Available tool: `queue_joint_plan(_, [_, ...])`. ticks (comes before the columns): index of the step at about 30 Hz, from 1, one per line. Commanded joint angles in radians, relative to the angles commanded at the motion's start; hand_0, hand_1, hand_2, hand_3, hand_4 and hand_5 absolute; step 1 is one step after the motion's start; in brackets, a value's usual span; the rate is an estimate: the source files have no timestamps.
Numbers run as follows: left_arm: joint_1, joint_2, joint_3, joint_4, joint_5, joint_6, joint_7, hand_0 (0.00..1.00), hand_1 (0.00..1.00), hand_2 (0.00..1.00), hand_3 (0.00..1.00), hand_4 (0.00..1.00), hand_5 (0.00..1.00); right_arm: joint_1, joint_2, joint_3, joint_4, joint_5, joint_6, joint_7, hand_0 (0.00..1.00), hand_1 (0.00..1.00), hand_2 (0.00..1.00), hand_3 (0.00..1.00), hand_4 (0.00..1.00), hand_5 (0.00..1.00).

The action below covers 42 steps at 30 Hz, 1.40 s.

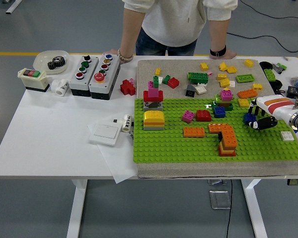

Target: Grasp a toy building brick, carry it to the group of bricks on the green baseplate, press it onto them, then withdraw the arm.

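My right hand (258,122) reaches in from the right edge, its black fingers curled on a small blue brick (249,118) just above the right part of the green baseplate (179,148). To its left on the plate stand an orange and red stack (227,139), a blue brick (219,111), a red brick (203,115), a pink brick (188,116) and a flat orange brick (194,132). A yellow stack (154,120) and a red and pink tower (153,94) stand at the plate's left end. My left arm is out of view.
Several loose bricks (221,77) lie on the beige mat behind the plate. Button boxes (94,70), a bowl with a gear (52,61) and a white switch plate (105,133) sit at left. A person stands at the far side, hands (123,55) resting on the table edge.
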Motion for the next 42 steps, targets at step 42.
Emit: queue_joint_plan(42, [0.000,0.004,0.015,0.005,-0.016,0.013,0.004,0.426,0.486,0.529,0.596,0.620,0.756,-0.153,-0.220,0.136,0.647,-0.198,0.051,-0.025,0.324,0.441,0.508,0.519,0.652,0.407])
